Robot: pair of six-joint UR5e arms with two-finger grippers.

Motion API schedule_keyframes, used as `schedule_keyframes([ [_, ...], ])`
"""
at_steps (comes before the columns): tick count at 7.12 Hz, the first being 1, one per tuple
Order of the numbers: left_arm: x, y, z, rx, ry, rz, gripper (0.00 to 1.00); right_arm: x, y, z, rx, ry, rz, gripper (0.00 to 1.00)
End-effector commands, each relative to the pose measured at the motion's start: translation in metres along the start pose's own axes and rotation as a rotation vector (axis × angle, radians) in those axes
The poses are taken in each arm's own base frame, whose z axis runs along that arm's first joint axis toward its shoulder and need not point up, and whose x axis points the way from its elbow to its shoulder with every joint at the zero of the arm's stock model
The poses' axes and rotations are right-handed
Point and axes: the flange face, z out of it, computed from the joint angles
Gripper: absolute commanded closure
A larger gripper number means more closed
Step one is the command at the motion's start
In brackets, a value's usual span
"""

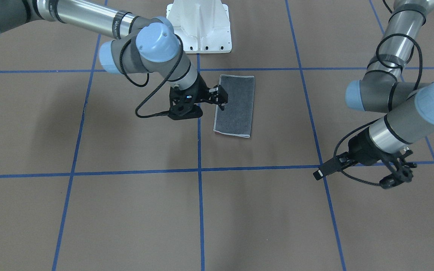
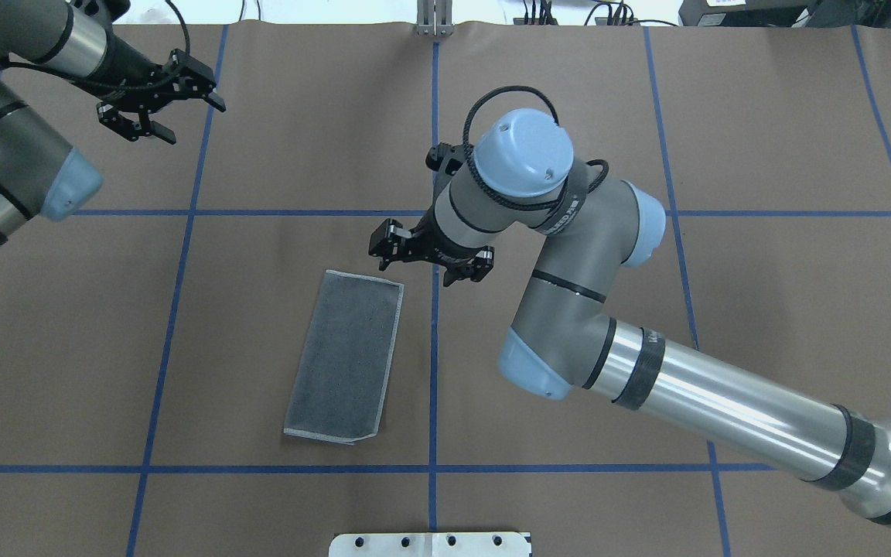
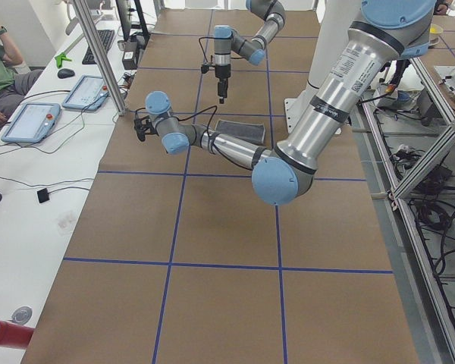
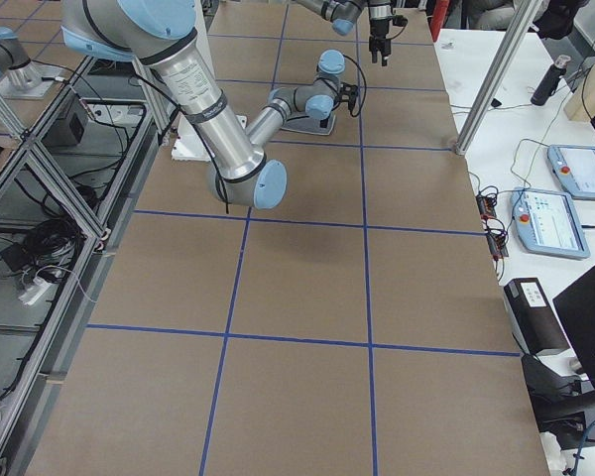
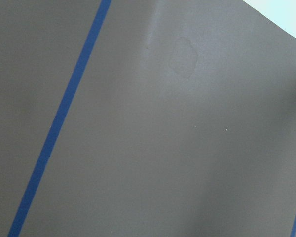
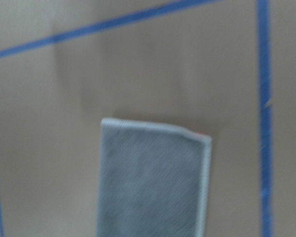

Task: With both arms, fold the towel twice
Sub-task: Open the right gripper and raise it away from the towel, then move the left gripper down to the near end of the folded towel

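Observation:
The towel (image 2: 345, 356) lies flat on the brown table as a narrow rectangle, dark grey face up with a pale hem; it also shows in the front view (image 1: 236, 105). A sliver of pink peeks out at one far corner of the towel (image 6: 153, 182) in the right wrist view. My right gripper (image 2: 428, 257) hovers open just past the towel's far short edge, near its right corner, holding nothing; the front view shows this gripper (image 1: 221, 99) beside the towel's long side. My left gripper (image 2: 181, 111) hangs open and empty far off at the table's far left (image 1: 352, 177).
Blue tape lines (image 2: 434, 348) cross the brown table cover. The white pedestal base (image 1: 200, 26) stands at the robot's edge. A side table with tablets (image 3: 30, 121) and a seated person (image 3: 0, 68) lies beyond the far edge. The left wrist view shows only table surface.

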Motion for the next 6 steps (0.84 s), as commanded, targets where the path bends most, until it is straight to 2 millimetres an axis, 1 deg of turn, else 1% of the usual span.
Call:
schedule_keyframes([
  [1, -0.03, 0.076, -0.017, -0.036, 0.019, -0.034, 0.0, 0.067, -0.062, -0.032, 0.057, 0.047, -0.027, 0.0],
  [2, -0.025, 0.125, -0.005, -0.028, 0.017, -0.062, 0.0, 0.093, -0.078, -0.04, 0.059, 0.066, -0.069, 0.0],
  [3, -0.017, 0.186, 0.012, -0.021, -0.018, -0.087, 0.0, 0.116, -0.091, -0.047, 0.056, 0.081, -0.094, 0.0],
  [4, 0.002, 0.245, 0.026, -0.022, -0.057, -0.114, 0.0, 0.131, -0.098, -0.049, 0.051, 0.093, -0.113, 0.0],
  [5, 0.014, 0.297, 0.037, -0.018, -0.092, -0.134, 0.0, 0.142, -0.1, -0.049, 0.047, 0.102, -0.133, 0.0],
  [6, 0.017, 0.341, 0.059, -0.005, -0.101, -0.143, 0.0, 0.145, -0.101, -0.05, 0.041, 0.101, -0.132, 0.0],
])
